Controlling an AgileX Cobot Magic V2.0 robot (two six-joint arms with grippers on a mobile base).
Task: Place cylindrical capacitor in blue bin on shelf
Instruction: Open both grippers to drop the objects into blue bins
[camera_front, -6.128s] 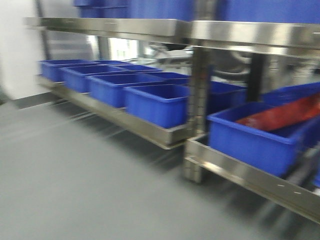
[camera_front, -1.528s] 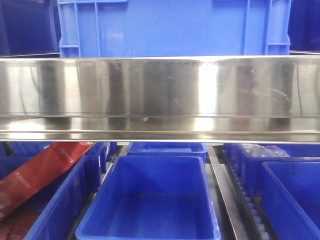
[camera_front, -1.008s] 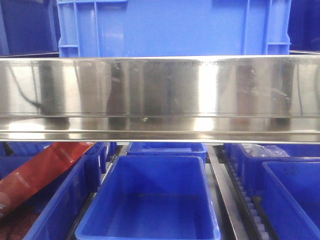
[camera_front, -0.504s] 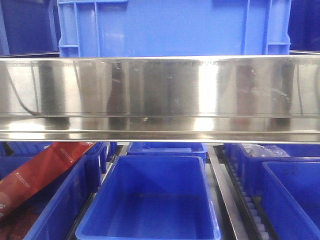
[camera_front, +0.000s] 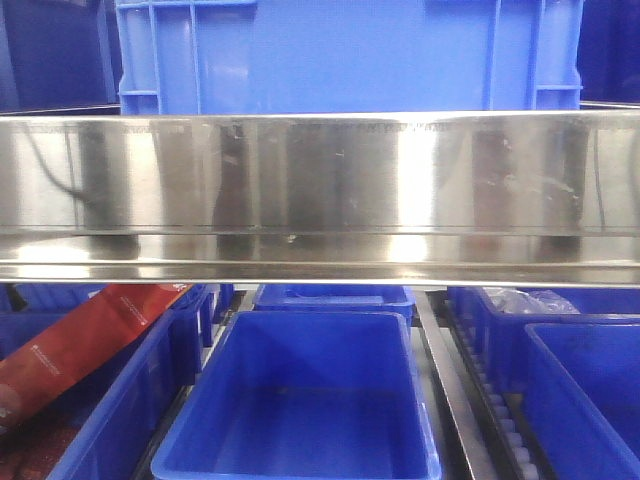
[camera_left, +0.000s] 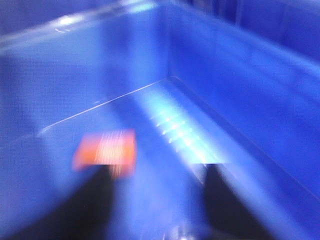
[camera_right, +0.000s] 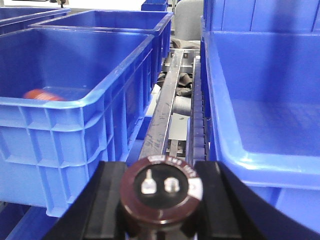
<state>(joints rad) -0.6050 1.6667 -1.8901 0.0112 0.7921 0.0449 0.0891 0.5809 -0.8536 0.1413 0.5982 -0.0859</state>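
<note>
Front-facing view: the mirror-bright front rail of the stainless steel shelf (camera_front: 320, 190) is filling the middle of the frame. A large blue crate (camera_front: 340, 55) is sitting above it. An empty blue bin (camera_front: 300, 400) is lying below, next to a red packet (camera_front: 70, 350). No arm is showing.

Left wrist view, heavily blurred: the left gripper (camera_left: 155, 210) is looking down into a blue tub (camera_left: 250, 85). Its dark fingers (camera_left: 90, 210) are spread apart with nothing visible between them. An orange patch (camera_left: 105, 149) is showing on the tub floor, too smeared to name.

Right wrist view: the right gripper (camera_right: 162, 200) is clamping the cylindrical capacitor (camera_right: 161, 192), its two silver terminals facing the camera. It is hanging in front of the steel roller rail (camera_right: 172, 105) between a left-hand bin (camera_right: 75, 135) and a right-hand bin (camera_right: 260, 160), seemingly over neither.

Letting go here would likely be sending the capacitor onto the rail or down the gap. Its smooth round body could also be slipping from the pinch while moving sideways.
</note>
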